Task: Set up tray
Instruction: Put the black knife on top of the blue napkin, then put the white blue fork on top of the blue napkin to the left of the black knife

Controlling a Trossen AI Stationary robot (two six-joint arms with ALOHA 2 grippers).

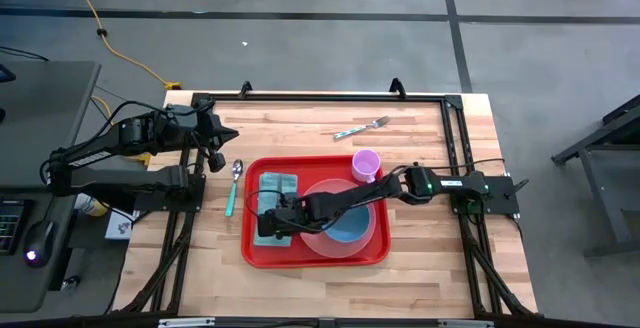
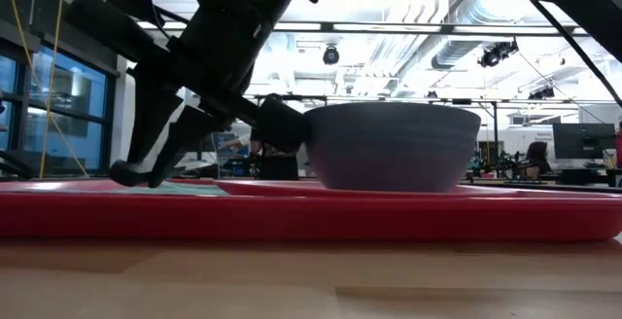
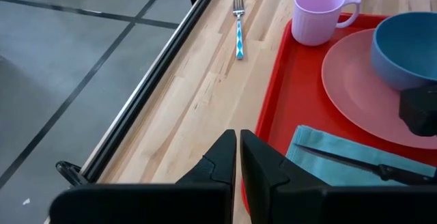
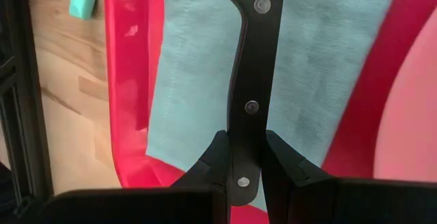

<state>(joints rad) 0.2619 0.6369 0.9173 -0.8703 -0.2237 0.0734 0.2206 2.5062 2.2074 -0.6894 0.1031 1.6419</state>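
- Tray (image 1: 315, 253) sits mid-table, holding a plate (image 1: 368, 236), blue bowl (image 1: 348, 223), pink mug (image 1: 366, 164) and teal napkin (image 1: 280, 182).
- Right gripper (image 4: 240, 157) is over the napkin at the tray's left end, fingers pinching a black knife handle (image 4: 250, 80).
- Left gripper (image 3: 237, 157) waits at the table's left edge, fingers slightly apart, empty.
- Spoon (image 1: 235, 178) lies left of the tray; fork (image 1: 362, 127) lies beyond it.

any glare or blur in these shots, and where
Low view: bright ceiling lights wash out the room behind the bowl, leaving the arm a dark silhouette, and the tray rim is soft. Right wrist view: a shiny highlight on the tray wall; the knife handle is sharp. High view: evenly lit, no strong glare.
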